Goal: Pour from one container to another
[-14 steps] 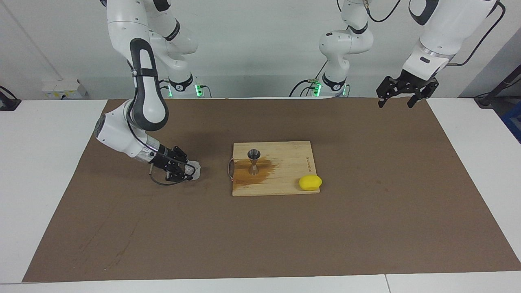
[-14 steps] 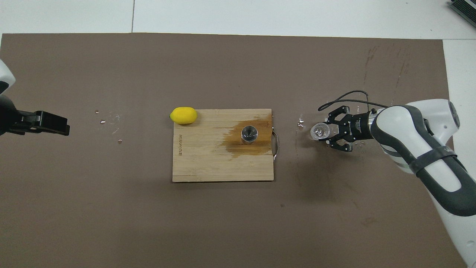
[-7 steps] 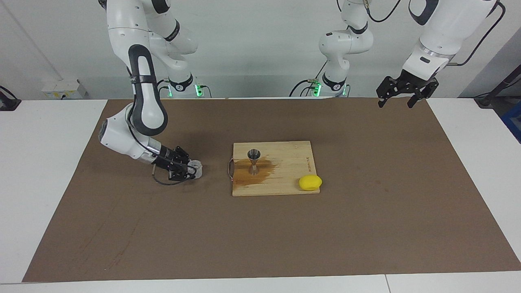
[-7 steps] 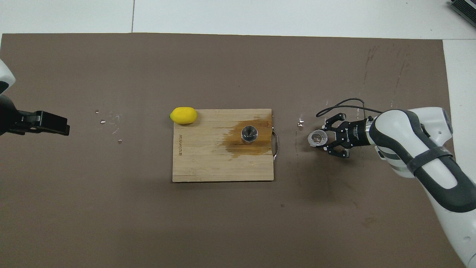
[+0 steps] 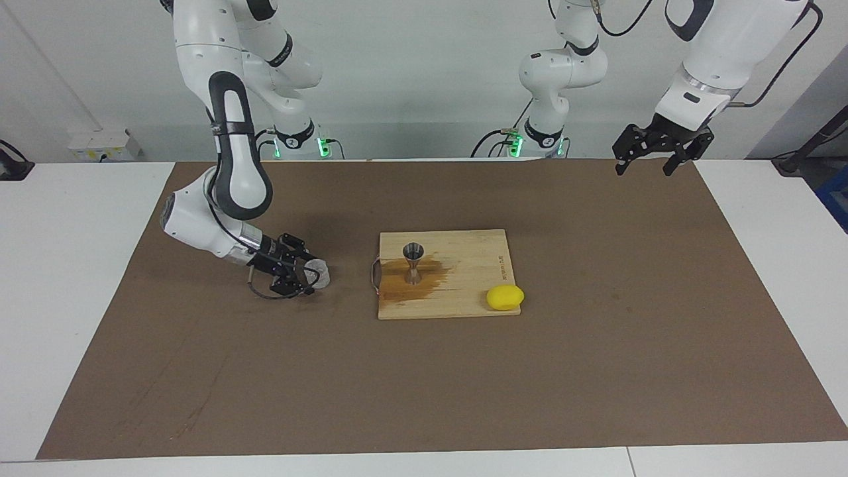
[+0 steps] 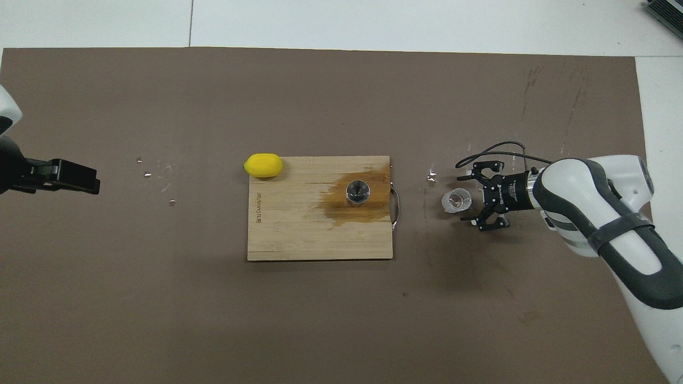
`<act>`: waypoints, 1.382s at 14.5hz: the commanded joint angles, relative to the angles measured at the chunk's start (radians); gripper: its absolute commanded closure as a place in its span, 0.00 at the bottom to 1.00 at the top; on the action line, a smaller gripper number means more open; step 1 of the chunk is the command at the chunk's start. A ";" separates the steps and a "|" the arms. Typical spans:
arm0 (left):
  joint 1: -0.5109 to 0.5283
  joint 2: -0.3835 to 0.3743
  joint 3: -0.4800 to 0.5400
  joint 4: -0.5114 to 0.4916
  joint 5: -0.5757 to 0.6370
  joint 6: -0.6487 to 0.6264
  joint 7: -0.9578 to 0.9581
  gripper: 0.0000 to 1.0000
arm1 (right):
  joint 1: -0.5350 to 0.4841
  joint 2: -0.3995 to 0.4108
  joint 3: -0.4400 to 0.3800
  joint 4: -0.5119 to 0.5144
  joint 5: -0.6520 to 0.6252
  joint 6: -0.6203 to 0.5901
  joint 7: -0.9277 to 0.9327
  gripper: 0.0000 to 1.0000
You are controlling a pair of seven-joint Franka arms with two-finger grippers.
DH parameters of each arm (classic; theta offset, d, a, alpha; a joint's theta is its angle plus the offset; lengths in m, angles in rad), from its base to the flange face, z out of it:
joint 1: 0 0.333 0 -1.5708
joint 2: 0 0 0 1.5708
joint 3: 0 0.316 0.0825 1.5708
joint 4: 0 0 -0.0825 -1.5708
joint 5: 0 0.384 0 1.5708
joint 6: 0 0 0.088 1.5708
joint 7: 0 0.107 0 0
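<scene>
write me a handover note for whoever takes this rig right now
Right claw: open, low beside the cup, not gripping it.
Left claw: open, waits high over a side edge of the mat.
Cup stands on the mat beside the board, toward the right arm's end. Jigger stands on the board in a wet stain.
Done: cup set down.
Left: cannot tell the jigger's fill; check, repour if needed.

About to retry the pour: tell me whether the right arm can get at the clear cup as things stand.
Probably yes: the right gripper is open right beside the clear cup on the brown mat, with nothing between them.
</scene>
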 commanded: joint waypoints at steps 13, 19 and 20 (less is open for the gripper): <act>-0.005 -0.026 0.007 -0.024 -0.005 -0.009 -0.010 0.00 | 0.019 -0.190 0.013 -0.009 -0.628 -0.040 -0.383 0.00; -0.005 -0.026 0.007 -0.024 -0.005 -0.009 -0.010 0.00 | 0.044 -0.288 0.018 0.079 -0.841 -0.144 -0.553 0.00; -0.005 -0.026 0.007 -0.024 -0.005 -0.009 -0.010 0.00 | 0.044 -0.297 0.016 0.124 -0.847 -0.207 -0.595 0.00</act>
